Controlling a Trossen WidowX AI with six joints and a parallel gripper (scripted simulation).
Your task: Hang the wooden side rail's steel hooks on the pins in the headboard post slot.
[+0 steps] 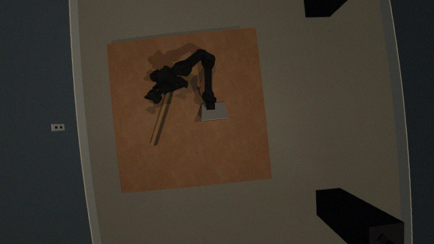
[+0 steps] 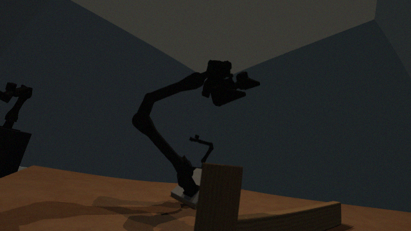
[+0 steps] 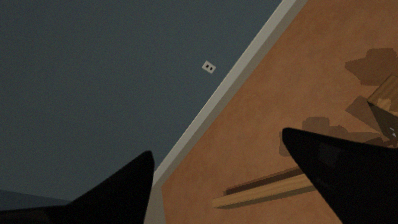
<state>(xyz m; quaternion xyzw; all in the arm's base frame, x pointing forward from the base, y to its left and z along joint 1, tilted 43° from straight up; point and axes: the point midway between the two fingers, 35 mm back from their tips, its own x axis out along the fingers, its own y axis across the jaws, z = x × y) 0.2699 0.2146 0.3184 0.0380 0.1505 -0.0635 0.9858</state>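
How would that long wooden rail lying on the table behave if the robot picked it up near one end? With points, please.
The wooden side rail [image 1: 158, 123] [image 2: 295, 215] [image 3: 265, 192] looks straight and solid, so it would probably stay stiff. Being long and slim, its far end may droop or swing. Its flat faces suggest it shouldn't roll.

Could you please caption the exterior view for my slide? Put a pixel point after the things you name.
Open gripper [image 2: 252, 88] raised above the wooden post [image 2: 219, 196] and side rail [image 2: 298, 215].
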